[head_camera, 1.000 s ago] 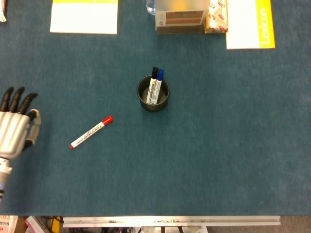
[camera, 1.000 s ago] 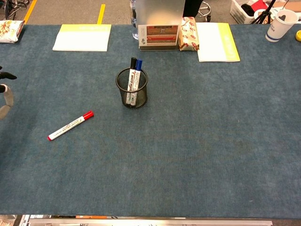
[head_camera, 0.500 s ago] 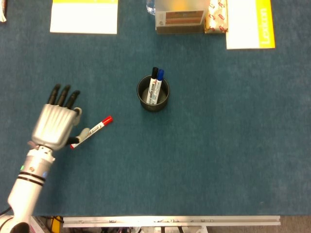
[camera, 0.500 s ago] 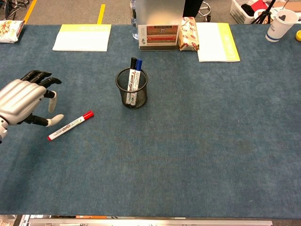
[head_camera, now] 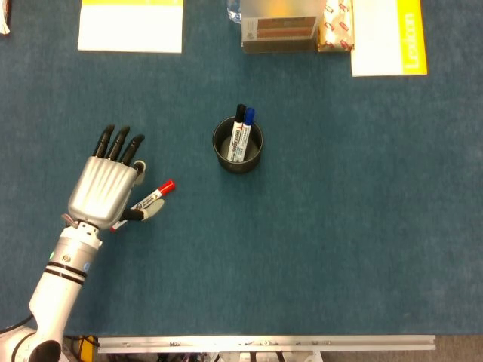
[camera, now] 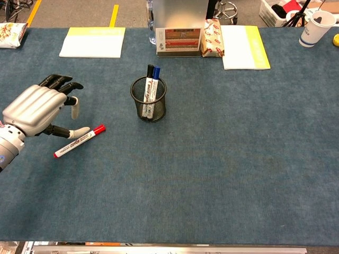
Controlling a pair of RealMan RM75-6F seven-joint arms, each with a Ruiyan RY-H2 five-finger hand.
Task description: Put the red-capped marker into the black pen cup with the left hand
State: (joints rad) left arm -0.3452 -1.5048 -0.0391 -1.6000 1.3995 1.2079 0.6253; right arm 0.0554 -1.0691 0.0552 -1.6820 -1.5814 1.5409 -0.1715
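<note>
The red-capped marker point(head_camera: 151, 198) point(camera: 79, 141) lies flat on the blue table, its red cap pointing toward the cup. My left hand point(head_camera: 106, 185) point(camera: 39, 111) hovers over the marker's white barrel with fingers spread, holding nothing; its thumb reaches across the barrel. The black mesh pen cup point(head_camera: 238, 145) point(camera: 148, 99) stands upright to the right of the hand, with a black-capped and a blue-capped marker in it. My right hand is not visible in either view.
A yellow-edged notepad point(head_camera: 130, 25) point(camera: 93, 42) lies at the back left. A box point(head_camera: 279, 29) point(camera: 183, 38), a snack packet point(camera: 213, 30) and a second pad point(head_camera: 389, 36) point(camera: 243, 46) line the back. A paper cup point(camera: 314, 27) stands far right.
My left hand has come in from the left edge and moved rightward over the marker's barrel. The marker and cup have stayed where they were.
</note>
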